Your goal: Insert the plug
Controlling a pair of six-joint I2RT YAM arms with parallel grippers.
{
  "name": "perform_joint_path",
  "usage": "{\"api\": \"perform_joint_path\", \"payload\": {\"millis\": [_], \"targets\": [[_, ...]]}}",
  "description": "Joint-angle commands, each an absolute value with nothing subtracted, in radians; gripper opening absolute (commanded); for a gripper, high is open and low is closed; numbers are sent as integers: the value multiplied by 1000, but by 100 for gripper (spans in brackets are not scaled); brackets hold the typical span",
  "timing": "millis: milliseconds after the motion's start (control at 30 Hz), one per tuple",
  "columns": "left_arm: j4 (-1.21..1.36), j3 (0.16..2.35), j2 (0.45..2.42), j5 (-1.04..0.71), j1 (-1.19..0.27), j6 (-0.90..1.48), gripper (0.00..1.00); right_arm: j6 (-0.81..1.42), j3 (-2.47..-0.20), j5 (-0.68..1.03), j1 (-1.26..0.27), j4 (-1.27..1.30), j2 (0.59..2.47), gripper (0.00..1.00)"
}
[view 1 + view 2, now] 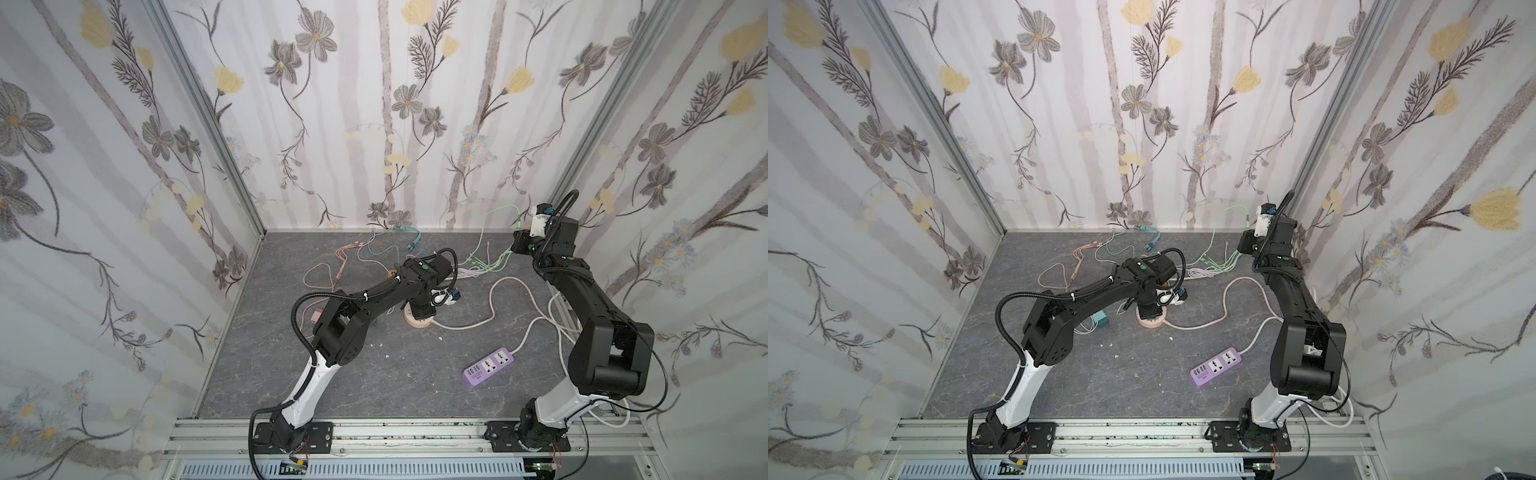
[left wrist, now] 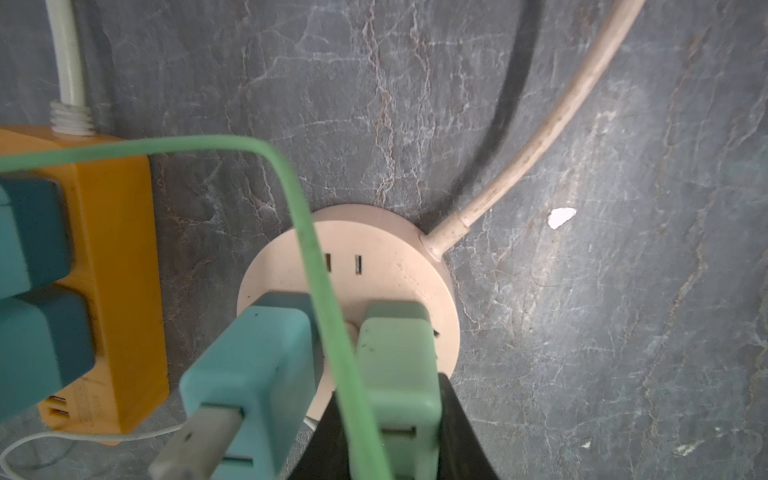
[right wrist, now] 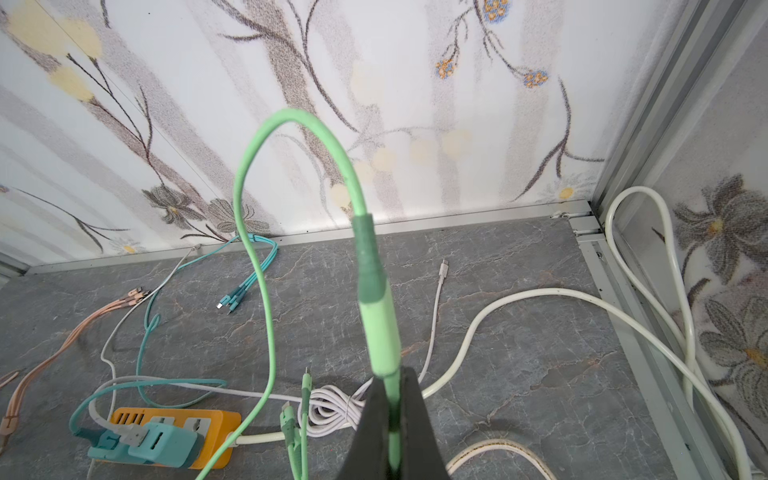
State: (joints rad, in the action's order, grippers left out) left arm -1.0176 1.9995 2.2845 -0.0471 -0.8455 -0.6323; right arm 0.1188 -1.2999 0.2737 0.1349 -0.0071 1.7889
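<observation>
The plug, a pale green adapter block (image 2: pixel 395 353), stands upright on the round beige socket hub (image 2: pixel 374 241). My left gripper (image 2: pixel 390 411) is shut on its sides with both black fingers. A light blue adapter (image 2: pixel 249 374) sits on the hub right beside it. In both top views the left gripper (image 1: pixel 424 309) hangs over the hub (image 1: pixel 417 323). At the back right, my right gripper (image 3: pixel 390 382) is raised off the table and shut on a green cable (image 3: pixel 374 291). That cable loops up and crosses in front of the plug.
An orange power strip (image 2: pixel 116 249) with teal adapters lies close beside the hub. A purple power strip (image 1: pixel 488 368) lies front right. Thick white cords (image 3: pixel 540 299) and loose thin cables (image 1: pixel 332 266) are strewn over the grey table toward the back wall.
</observation>
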Motion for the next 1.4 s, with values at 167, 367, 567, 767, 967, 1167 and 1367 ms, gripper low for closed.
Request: {"api": "perform_joint_path", "payload": {"millis": [167,367,567,767,967,1167,1367], "targets": [[-1032,2157,2180,-96,-851,-519,86,92,-1322,152,145,-1,1761,0],[-954,2032,2046,-135,-852,-463,100,161,-1326,7,190,0,1783,0],[-781,1815,1915,-67,-841,-338,100,214,-1365,-2,225,-55,1867,3],[-654,1651,1834,-4,-839,-220,100,227,-1416,-34,232,-91,1952,3],[-523,1499,1737,25,-846,-157,100,224,-1498,-23,232,-176,2017,27],[-451,1419,1694,122,-869,-124,100,233,-1472,-12,232,-320,1935,99],[-452,1423,1719,209,-902,-136,100,284,-1292,-13,232,-355,1725,99]]}}
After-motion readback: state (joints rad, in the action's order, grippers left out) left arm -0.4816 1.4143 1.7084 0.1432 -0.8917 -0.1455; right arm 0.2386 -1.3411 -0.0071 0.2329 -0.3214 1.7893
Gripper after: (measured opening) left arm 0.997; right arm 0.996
